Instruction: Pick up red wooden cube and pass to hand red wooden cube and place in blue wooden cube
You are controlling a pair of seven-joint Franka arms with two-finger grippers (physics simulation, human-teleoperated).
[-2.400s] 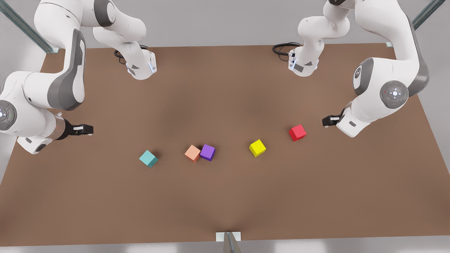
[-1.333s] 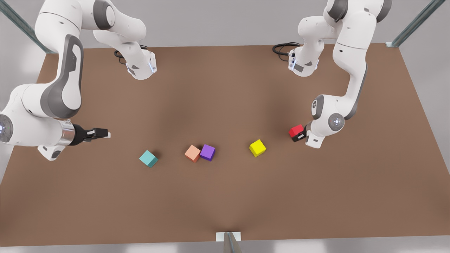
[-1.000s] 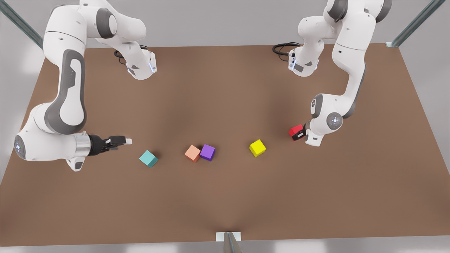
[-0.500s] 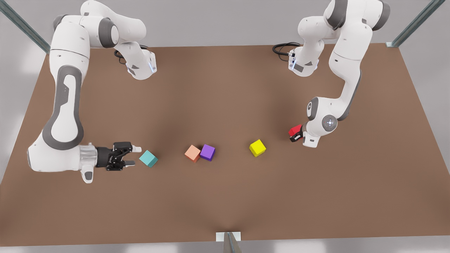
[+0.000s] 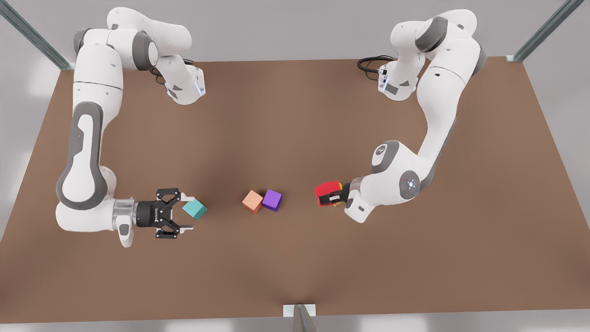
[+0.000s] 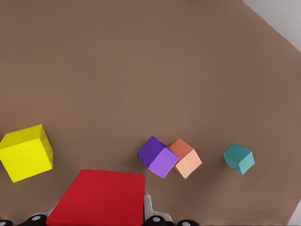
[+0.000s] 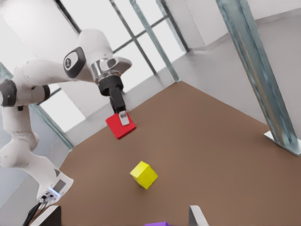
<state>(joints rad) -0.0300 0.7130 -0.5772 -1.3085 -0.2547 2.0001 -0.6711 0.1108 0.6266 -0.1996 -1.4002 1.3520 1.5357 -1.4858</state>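
Observation:
The red wooden cube (image 5: 326, 192) hangs above the table with my left gripper (image 5: 331, 198) shut on it, at the front view's right of centre. The left wrist view has the red wooden cube (image 6: 99, 197) close up between the fingers. From the right wrist view the red wooden cube (image 7: 120, 126) is seen held by the left gripper (image 7: 123, 118) in the air. The blue wooden cube (image 5: 194, 209), teal in colour, rests on the table at the front view's left. My right gripper (image 5: 186, 212) is open right beside it, fingertips at the cube's near side.
A yellow cube (image 7: 144, 174) lies on the table under and just behind the held red cube. An orange cube (image 5: 252, 201) and a purple cube (image 5: 272, 200) touch each other mid-table, between the two grippers. The brown table (image 5: 295, 115) stretches wide behind them.
My left gripper closed on the red cube, lifted it and carried it toward the front view's left, over the yellow cube. My right gripper swung in toward the teal cube and opened.

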